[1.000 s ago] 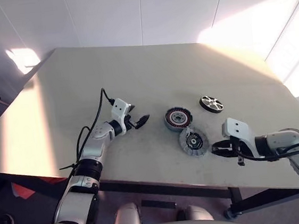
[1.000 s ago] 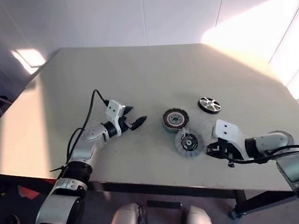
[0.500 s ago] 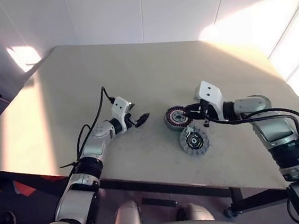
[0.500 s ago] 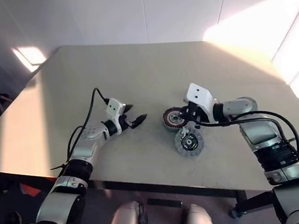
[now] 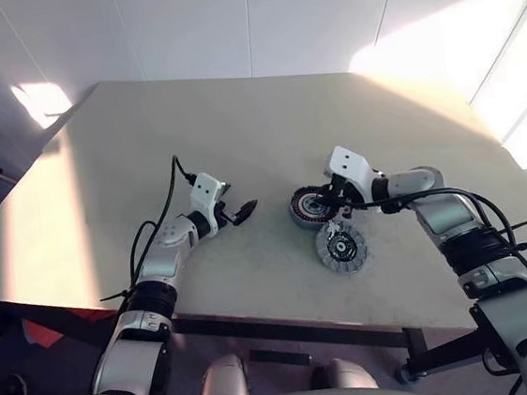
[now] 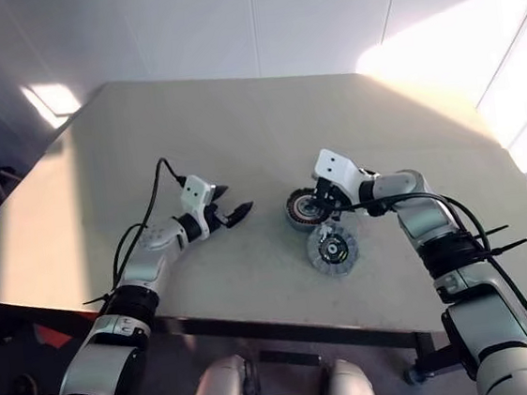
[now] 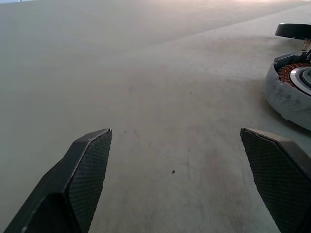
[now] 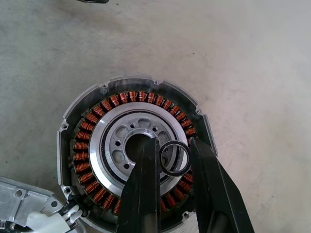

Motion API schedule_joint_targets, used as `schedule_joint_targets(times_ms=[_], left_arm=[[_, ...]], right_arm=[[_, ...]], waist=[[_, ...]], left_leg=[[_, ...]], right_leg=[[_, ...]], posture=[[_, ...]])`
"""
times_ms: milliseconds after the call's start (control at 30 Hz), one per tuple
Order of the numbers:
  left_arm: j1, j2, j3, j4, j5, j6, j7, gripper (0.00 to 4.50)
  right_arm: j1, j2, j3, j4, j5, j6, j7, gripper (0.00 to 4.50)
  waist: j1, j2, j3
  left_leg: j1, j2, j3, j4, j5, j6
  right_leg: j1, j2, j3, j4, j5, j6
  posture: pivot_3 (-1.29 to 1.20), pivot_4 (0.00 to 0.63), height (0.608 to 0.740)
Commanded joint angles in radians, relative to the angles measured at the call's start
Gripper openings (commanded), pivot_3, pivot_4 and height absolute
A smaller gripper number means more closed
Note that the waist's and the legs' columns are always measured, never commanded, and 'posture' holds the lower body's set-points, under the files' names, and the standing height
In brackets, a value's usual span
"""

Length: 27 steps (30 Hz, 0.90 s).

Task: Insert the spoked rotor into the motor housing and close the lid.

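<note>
Right wrist view, motor housing [image 8: 131, 165], no readable writing

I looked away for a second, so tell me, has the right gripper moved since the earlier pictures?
Yes. The right gripper has swung from the table's near edge, right of the lid, up and leftward to hang over the motor housing, which stayed put.

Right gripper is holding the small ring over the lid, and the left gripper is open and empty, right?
No: the right gripper holds the small ring over the motor housing, not the lid; the right wrist view shows copper windings beneath it. The left gripper is open and empty.
</note>
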Motion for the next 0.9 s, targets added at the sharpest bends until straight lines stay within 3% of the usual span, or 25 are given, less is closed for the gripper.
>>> schedule_joint_targets(times_ms=[33, 833, 867, 900], left_arm=[[-0.01, 0.011, 0.016, -0.042, -0.004, -0.008, 0.006, 4.5], [-0.008, 0.005, 0.017, -0.039, -0.003, -0.009, 0.009, 4.5], [-0.01, 0.005, 0.017, -0.037, -0.003, -0.01, 0.009, 4.5], [-0.011, 0.004, 0.017, -0.035, -0.002, -0.01, 0.009, 4.5]], right_arm=[[-0.023, 0.007, -0.005, -0.034, 0.004, -0.019, 0.014, 0.57], [0.039, 0.001, 0.015, -0.094, -0.012, 0.005, 0.056, 0.57], [0.038, 0.002, 0.015, -0.093, -0.011, 0.004, 0.057, 1.31], [0.039, 0.002, 0.011, -0.099, -0.007, -0.009, 0.057, 1.58]], waist=[[0.0, 0.0, 0.0], [0.0, 0.0, 0.0], [0.0, 0.0, 0.0], [0.0, 0.0, 0.0]], left_leg=[[0.0, 0.0, 0.0, 0.0, 0.0, 0.0], [0.001, 0.0, 0.0, 0.001, 0.0, 0.0], [0.001, 0.0, 0.0, 0.001, 0.0, 0.0], [0.001, 0.0, 0.0, 0.001, 0.0, 0.0]], right_leg=[[0.0, 0.0, 0.0, 0.0, 0.0, 0.0], [0.001, 0.0, 0.0, 0.001, 0.0, 0.0], [0.001, 0.0, 0.0, 0.001, 0.0, 0.0], [0.001, 0.0, 0.0, 0.001, 0.0, 0.0]], posture=[[0.0, 0.0, 0.74], [0.0, 0.0, 0.74], [0.0, 0.0, 0.74], [0.0, 0.0, 0.74]])
